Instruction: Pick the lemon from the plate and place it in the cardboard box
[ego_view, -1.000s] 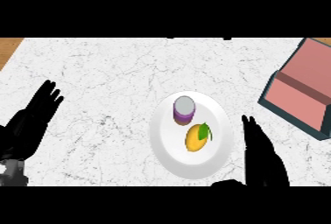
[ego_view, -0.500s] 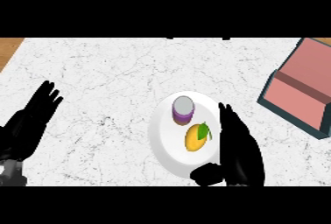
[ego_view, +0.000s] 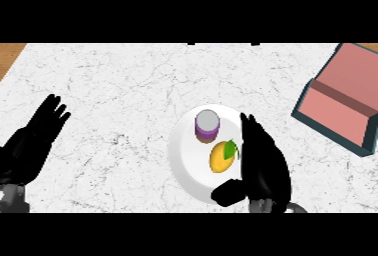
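A yellow lemon (ego_view: 220, 156) with a green leaf lies on the white plate (ego_view: 184, 155), just below a purple cup-like object (ego_view: 207, 125). My right hand (ego_view: 260, 160) is over the plate's right side, right beside the lemon, fingers straight and pointing away, thumb spread low at the plate's near rim. It holds nothing. The cardboard box (ego_view: 341, 97), pink inside with dark teal walls, lies open at the right edge. My left hand (ego_view: 33, 142) rests open at the far left.
The white marble counter (ego_view: 125, 85) extends around the plate. A wooden strip (ego_view: 9, 55) shows at the top left corner.
My right hand has slid left from the counter onto the plate's right side, closing up against the lemon. The left hand and the lemon have not moved.
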